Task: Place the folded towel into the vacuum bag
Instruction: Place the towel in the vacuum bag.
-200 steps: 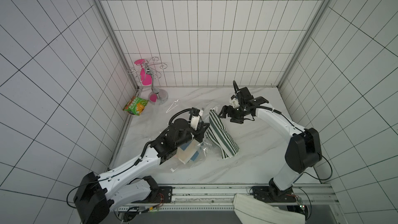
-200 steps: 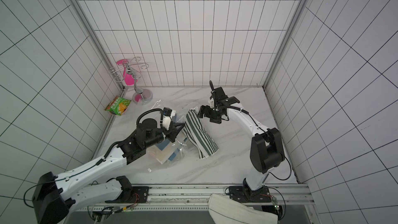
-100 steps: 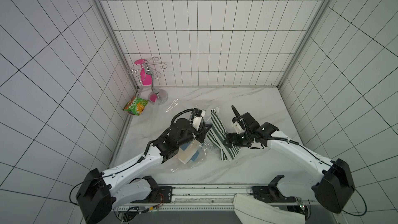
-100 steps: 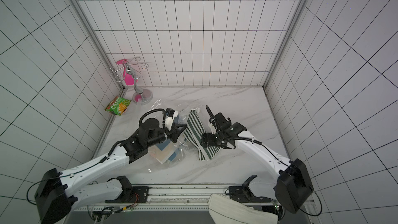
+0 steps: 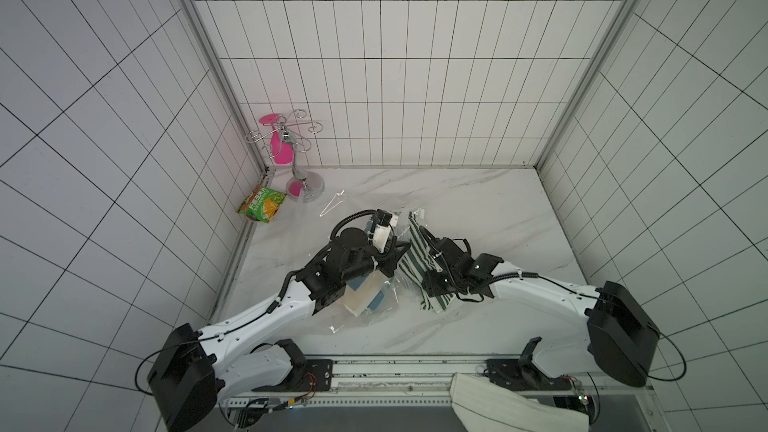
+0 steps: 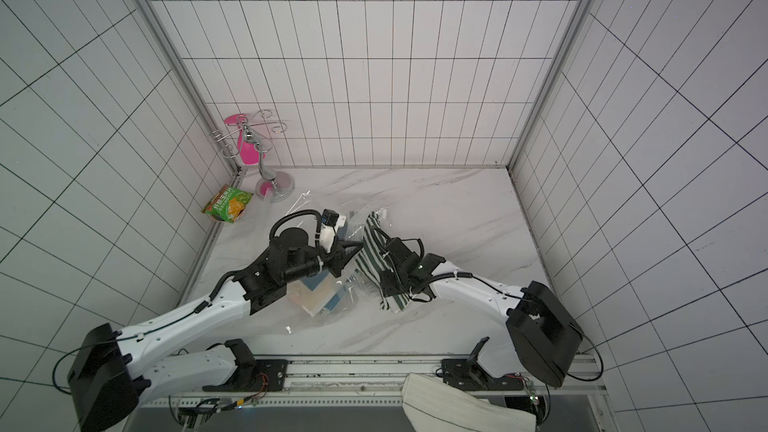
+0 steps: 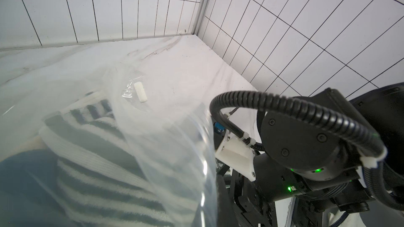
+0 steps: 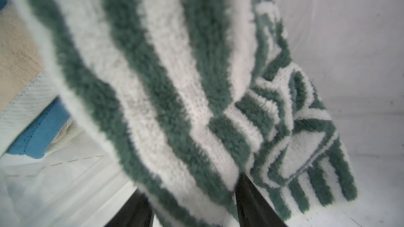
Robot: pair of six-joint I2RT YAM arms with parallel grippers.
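Right arm has swung from the towel's far end down to its near end, jaws narrowing on the way; left arm is hardly shifting.

Left gripper (image 5: 397, 257) is clamped tight, holding the vacuum bag's (image 5: 374, 320) upper film lifted, with the mouth facing the towel. Blue and beige folded cloths (image 5: 362, 297) are already lying inside.

Green-and-white striped towel (image 5: 417, 261) is lying on the marble table (image 5: 498, 209) at that mouth, only its far part inside by my reading.

Right gripper (image 8: 192, 206) is straddling the towel's near edge. The wrist view is blurred, so cannot tell whether the pinch is complete.

Risks:
- Jaws catching only the top layer, so the fold is opening on the lift.
- Towel dragging the lower lip and bunching the bag.
- Slick film slipping from the left pinch, mouth collapsing.
- Towel jamming against the cloths inside.
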